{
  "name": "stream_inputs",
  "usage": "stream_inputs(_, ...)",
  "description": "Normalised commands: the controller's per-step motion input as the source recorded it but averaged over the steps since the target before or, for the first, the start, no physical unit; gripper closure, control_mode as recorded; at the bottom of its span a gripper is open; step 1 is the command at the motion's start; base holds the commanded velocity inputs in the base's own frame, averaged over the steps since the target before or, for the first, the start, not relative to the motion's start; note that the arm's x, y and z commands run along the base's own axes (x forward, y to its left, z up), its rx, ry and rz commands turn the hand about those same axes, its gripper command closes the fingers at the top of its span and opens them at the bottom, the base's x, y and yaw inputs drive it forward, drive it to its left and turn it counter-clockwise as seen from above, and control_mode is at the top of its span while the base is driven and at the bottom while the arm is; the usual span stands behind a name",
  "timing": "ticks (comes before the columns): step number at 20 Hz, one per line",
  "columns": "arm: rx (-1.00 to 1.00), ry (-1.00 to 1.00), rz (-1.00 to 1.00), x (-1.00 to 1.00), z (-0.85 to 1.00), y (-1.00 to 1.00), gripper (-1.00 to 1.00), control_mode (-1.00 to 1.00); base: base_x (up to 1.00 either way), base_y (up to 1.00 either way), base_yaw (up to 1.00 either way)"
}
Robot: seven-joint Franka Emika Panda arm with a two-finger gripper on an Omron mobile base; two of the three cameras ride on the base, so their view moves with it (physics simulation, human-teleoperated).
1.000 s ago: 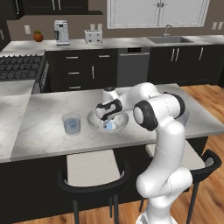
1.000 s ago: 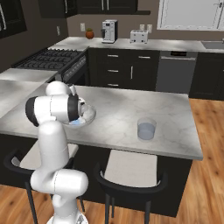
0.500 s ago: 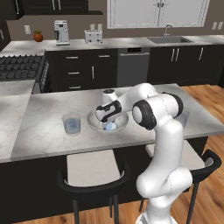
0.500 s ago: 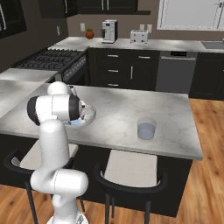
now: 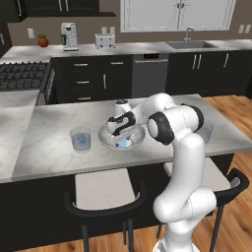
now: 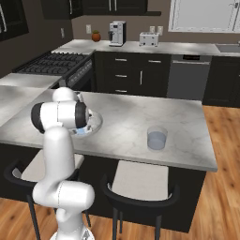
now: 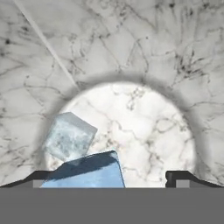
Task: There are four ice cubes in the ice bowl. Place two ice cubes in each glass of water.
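Note:
My gripper (image 5: 119, 132) reaches down into the ice bowl (image 5: 104, 141) on the island counter, jaws wide open. In the hand view the bowl's pale floor (image 7: 146, 127) lies just below the gripper (image 7: 111, 180). A blue ice cube (image 7: 87, 172) sits between the fingertips, close to the left one (image 7: 38, 177). A paler ice cube (image 7: 69, 137) rests just beyond it. One glass of water (image 5: 80, 139) stands left of the bowl, another (image 5: 206, 132) behind my arm on the right, also seen as the glass (image 6: 157, 138). My arm hides most of the bowl (image 6: 96, 124) in the right base view.
Two stools (image 5: 106, 197) stand at the island's near edge. The stove (image 6: 51, 63) and a lower counter (image 5: 12, 123) lie to the left. A coffee machine (image 5: 69, 36) and toaster (image 5: 105, 41) sit on the back counter.
The gripper has sunk a little deeper into the bowl. Its jaws remain wide open, and the glasses have not moved.

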Motion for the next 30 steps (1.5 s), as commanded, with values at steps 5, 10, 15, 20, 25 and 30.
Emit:
stream_inputs(5, 0.01, 0.12, -0.13, 0.0, -0.21, 0.0, 1.0, -1.0, 0.0, 0.0, 0.0)
stream_inputs(10, 0.02, 0.09, -0.13, 0.0, -0.2, 0.0, 1.0, -1.0, 0.0, 0.0, 0.0)
stream_inputs(15, 0.04, 0.02, -0.14, 0.0, -0.07, 0.0, 1.0, -1.0, 0.0, 0.0, 0.0)
stream_inputs(20, 0.1, -0.15, -0.15, 0.0, 0.04, 0.0, 1.0, -1.0, 0.0, 0.0, 0.0)
stream_inputs(25, 0.06, -0.28, -0.15, -0.18, 0.31, 0.0, 1.0, -1.0, 0.0, 0.0, 0.0)
stream_inputs(30, 0.0, -0.21, -0.15, -0.44, 0.42, -0.02, 1.0, -1.0, 0.0, 0.0, 0.0)
